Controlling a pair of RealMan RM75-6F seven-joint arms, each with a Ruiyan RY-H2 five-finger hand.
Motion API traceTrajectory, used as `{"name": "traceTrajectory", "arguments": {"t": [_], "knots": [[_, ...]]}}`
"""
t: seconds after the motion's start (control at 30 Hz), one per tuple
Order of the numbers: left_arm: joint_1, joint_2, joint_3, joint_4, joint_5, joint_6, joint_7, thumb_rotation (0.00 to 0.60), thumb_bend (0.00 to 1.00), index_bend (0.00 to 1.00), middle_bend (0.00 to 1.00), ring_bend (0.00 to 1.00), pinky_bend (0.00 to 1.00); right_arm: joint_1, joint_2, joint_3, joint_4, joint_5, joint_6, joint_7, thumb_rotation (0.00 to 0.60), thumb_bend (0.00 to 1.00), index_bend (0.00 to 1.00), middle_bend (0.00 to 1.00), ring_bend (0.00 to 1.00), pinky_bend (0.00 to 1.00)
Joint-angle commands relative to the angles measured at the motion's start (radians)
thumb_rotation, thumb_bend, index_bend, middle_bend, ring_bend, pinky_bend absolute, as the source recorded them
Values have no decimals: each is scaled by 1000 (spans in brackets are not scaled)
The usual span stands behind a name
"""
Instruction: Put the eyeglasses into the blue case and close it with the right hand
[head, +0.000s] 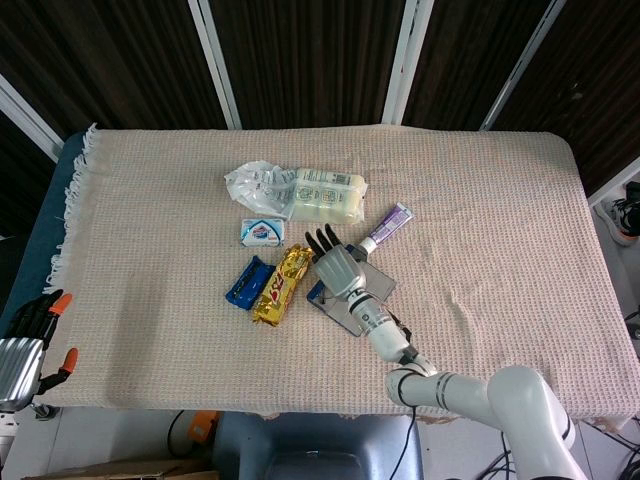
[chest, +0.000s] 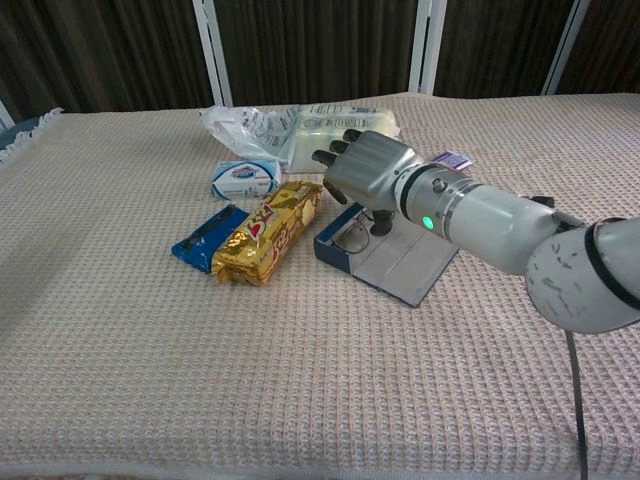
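Note:
The blue case (chest: 400, 266) lies open on the cloth at mid-table, its grey inside facing up; it also shows in the head view as the case (head: 378, 282). The eyeglasses (chest: 350, 236) lie in its blue tray half, hidden under the hand in the head view. My right hand (chest: 365, 172) hovers over the case's far end with fingers stretched out and thumb pointing down beside the glasses, holding nothing; from above the right hand (head: 337, 268) covers the tray. My left hand (head: 28, 335) rests off the table's left front corner, empty.
A gold snack pack (chest: 268, 230) and a blue packet (chest: 208, 237) lie just left of the case. A white-blue box (chest: 245, 178) and plastic bags (chest: 300, 125) sit behind. A toothpaste tube (head: 388, 226) lies to the case's far right.

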Motion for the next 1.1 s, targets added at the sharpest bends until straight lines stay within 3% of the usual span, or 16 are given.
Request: {"name": "traceTrajectory", "arguments": {"t": [0.03, 0.47, 0.6, 0.67, 0.8, 1.1], "knots": [[1, 0, 0, 0, 2, 3, -1, 600, 410, 0, 32, 42, 101, -29, 50, -36, -77, -8, 24, -34, 600, 370, 505, 98, 0, 54], [1, -1, 0, -1, 4, 6, -1, 600, 410, 0, 32, 43, 102, -138, 254, -89, -364, -104, 166, 43, 600, 370, 412, 58, 0, 51], [1, -3, 2, -4, 8, 7, 6, 600, 410, 0, 32, 43, 102, -192, 318, -140, -419, -160, 183, 137, 600, 343, 424, 58, 0, 51], [1, -4, 2, -5, 9, 8, 9, 600, 410, 0, 32, 42, 102, -214, 331, -174, -401, -225, 196, 200, 600, 327, 463, 59, 0, 51], [-1, -7, 2, -7, 7, 1, 19, 600, 410, 0, 32, 42, 102, -254, 304, -247, -260, -394, 247, 384, 600, 327, 520, 56, 0, 51], [-4, -10, 0, -11, 1, -4, 31, 600, 411, 0, 32, 42, 102, -285, 194, -297, 50, -540, 263, 675, 600, 327, 530, 55, 0, 51]]}}
